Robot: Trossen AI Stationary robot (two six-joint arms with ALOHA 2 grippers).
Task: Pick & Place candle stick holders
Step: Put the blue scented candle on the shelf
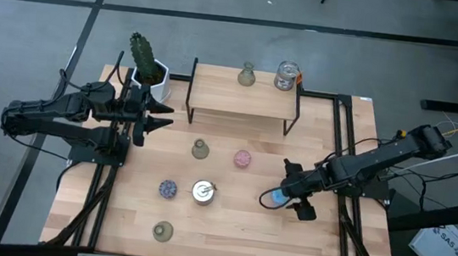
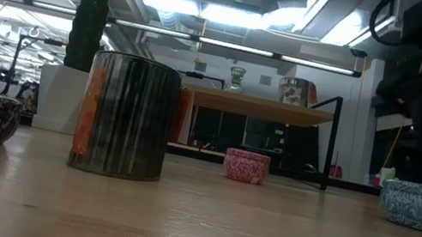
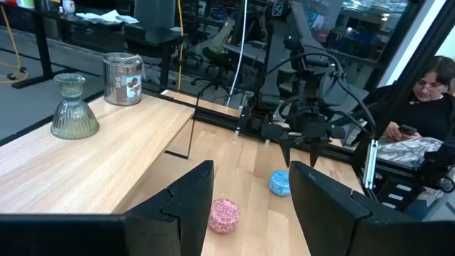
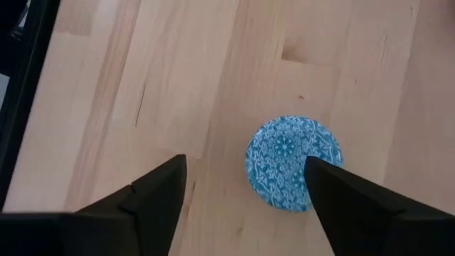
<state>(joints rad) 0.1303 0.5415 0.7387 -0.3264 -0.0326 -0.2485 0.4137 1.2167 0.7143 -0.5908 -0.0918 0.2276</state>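
Bright overhead tubes (glaring), soft shadows

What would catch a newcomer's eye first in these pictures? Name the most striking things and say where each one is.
The right gripper hangs open over a blue holder at the table's right side. A small raised shelf at the far edge carries an olive-green holder and a shiny cup. A cactus in a white pot stands at the far left corner, by the waiting left gripper.

Light butcher-block wooden table (image 1: 228,222) on grey concrete floor (image 1: 33,48) with dark seams. Long fluorescent ceiling strips (image 2: 232,48) overhead. Seated person in dark top (image 3: 426,107) beyond the table.
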